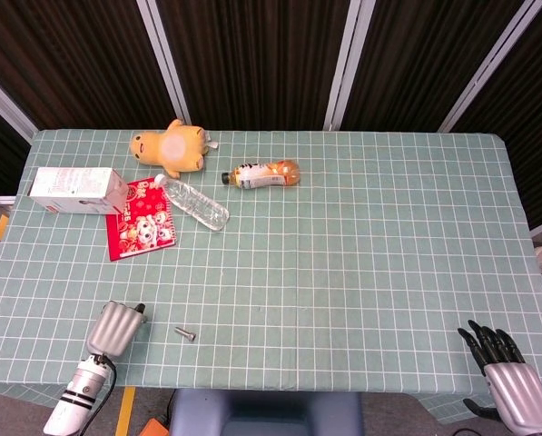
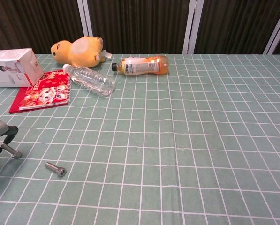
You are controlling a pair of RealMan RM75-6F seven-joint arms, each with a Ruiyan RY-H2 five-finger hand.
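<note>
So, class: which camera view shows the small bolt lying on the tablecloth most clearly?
The chest view: the bolt lies close to the camera, with its head and shank distinct, beside the left hand. The head view shows the bolt only as a tiny grey sliver.

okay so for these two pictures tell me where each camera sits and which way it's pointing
Head view: high above the near edge, looking steeply down on the whole table; shows the left hand and right hand.
Chest view: low at the near edge, looking across toward the dark wall; only part of the left hand at its left border.
Shared: bolt, notebook, toy, both bottles.
</note>
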